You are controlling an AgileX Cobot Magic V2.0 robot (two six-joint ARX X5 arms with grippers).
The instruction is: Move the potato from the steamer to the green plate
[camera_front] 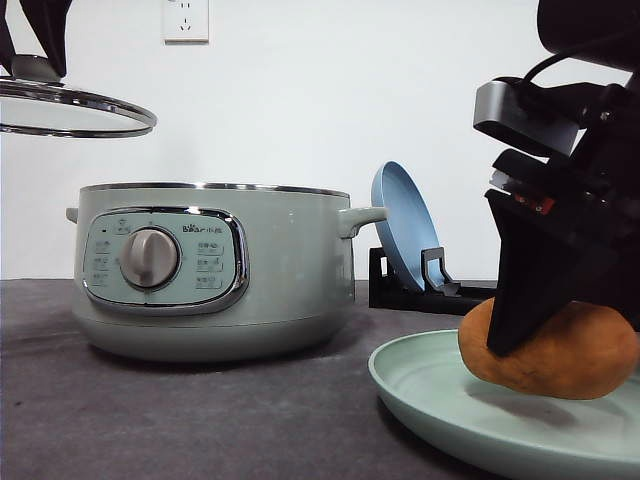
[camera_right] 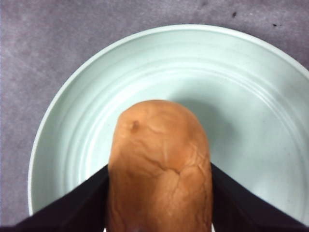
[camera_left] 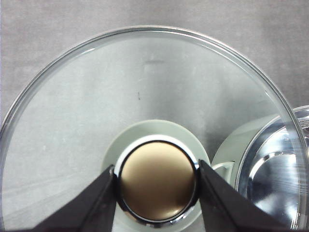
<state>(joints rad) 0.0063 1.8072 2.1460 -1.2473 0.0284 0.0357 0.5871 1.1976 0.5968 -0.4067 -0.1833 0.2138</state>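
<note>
**Potato hanging just over the green plate**

Front view first: the right tool [camera_front: 560, 330] is clamped on the potato [camera_front: 560, 350], which hovers a touch above the green plate [camera_front: 430, 385] near the tabletop's front right corner, its shadow right beneath. It looks firm and fairly hefty, matte-skinned, so not slippery; a grip across the middle suits it. The steamer [camera_front: 215, 270] sits open towards the left, the glass lid [camera_front: 75, 105] held high above its left side. Behind, a blue plate [camera_front: 400, 225] stands upright in a black rack [camera_front: 425, 285], well apart.

Left wrist view: the left tool [camera_left: 157, 186] pinches the lid's knob [camera_left: 157, 186], steamer rim [camera_left: 270, 169] beside.

Right wrist view: dark fingers [camera_right: 72, 208] hug the potato's [camera_right: 159, 169] flanks over the green plate's [camera_right: 241, 96] bare centre. Nothing blocks the drop, I'd say.
</note>
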